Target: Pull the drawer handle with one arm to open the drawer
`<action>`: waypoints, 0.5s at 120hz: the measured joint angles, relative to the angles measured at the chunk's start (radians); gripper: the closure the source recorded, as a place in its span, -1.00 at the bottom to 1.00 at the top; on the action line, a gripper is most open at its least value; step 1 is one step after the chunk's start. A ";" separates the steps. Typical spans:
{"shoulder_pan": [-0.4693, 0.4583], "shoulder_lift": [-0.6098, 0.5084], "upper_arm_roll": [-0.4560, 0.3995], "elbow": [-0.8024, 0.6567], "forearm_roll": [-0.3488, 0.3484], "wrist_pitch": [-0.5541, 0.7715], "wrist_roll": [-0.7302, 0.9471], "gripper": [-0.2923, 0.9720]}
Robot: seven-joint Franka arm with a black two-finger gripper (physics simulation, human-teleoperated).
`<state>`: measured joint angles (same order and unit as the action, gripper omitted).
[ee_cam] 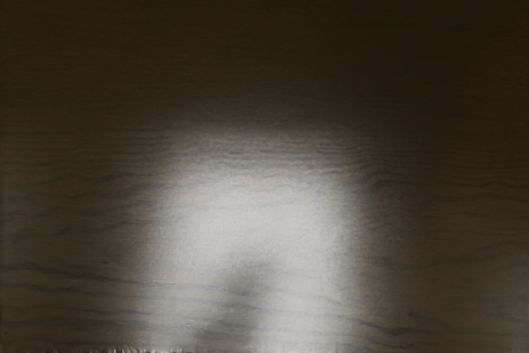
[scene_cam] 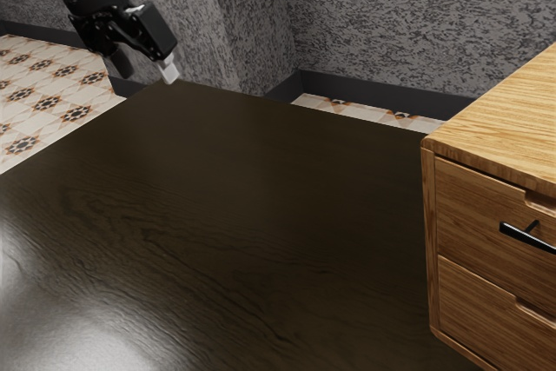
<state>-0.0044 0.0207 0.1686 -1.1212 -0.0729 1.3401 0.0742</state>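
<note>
A: OK, gripper first?
B: Black gripper (scene_cam: 143, 65) hangs at the exterior view's upper left, above the far corner of the dark wooden table (scene_cam: 226, 215) — fingers apart, nothing between them.
A: Drawer?
B: Wooden drawer cabinet (scene_cam: 508, 128) at the exterior view's right, well apart from the gripper. The upper drawer (scene_cam: 473, 215) carries a black bar handle (scene_cam: 526, 236); front flush, shut. The lower drawer (scene_cam: 486, 314) beneath is shut too.
A: Wrist view?
B: Table grain under the hand — with a pale glare patch (ee_cam: 256, 221).
</note>
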 joint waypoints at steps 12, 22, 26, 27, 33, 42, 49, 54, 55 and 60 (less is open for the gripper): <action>0.006 0.003 0.000 0.000 0.015 -0.001 -0.004 -0.54; 0.005 0.000 -0.001 -0.002 0.035 -0.013 -0.007 -0.54; 0.005 0.003 -0.001 -0.002 0.042 -0.017 -0.009 -0.54; 0.005 0.004 -0.001 -0.002 0.044 -0.017 -0.009 -0.54; 0.003 0.010 -0.001 -0.003 0.053 -0.016 -0.011 -0.54; -0.004 0.016 -0.002 -0.005 0.060 -0.014 -0.013 -0.54; -0.009 0.019 -0.003 -0.006 0.063 -0.014 -0.012 -0.54; -0.013 0.030 -0.006 -0.003 0.066 -0.011 0.007 -0.54; -0.013 0.031 -0.007 -0.003 0.068 -0.008 0.016 -0.54; -0.008 0.039 -0.025 -0.005 0.075 0.007 0.083 -0.54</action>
<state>-0.0127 0.0600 0.1439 -1.1262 0.0025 1.3476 0.1569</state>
